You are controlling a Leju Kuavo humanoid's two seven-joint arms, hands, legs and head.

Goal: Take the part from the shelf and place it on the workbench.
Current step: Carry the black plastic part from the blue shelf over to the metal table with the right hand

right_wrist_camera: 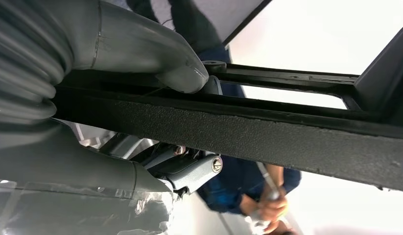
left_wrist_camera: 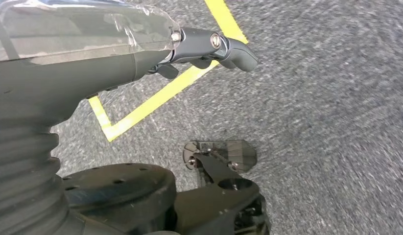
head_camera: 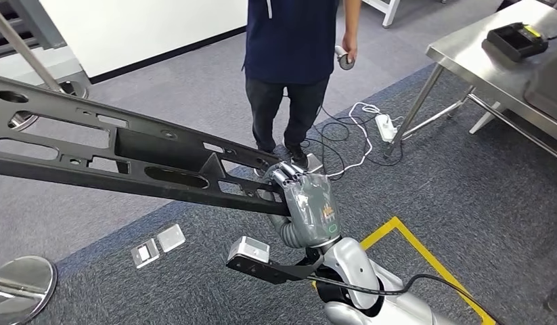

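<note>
Your right hand (head_camera: 308,203) grips one end of the long black part (head_camera: 126,157), fingers wrapped over its edge and thumb (right_wrist_camera: 182,73) pressed on its frame; the part juts leftward above the carpet, well apart from the steel workbench (head_camera: 465,57). A person (head_camera: 292,61) stands beyond the part. Your left hand (left_wrist_camera: 140,54) hangs over the carpet near yellow floor tape (left_wrist_camera: 155,95); its fingers are open.

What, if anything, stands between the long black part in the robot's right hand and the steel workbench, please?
The right hand grips the long black part at one end. A person stands on the floor ahead, roughly between the part and the workbench; cables and a power strip lie by its near leg. A black tray sits on its top.
</note>
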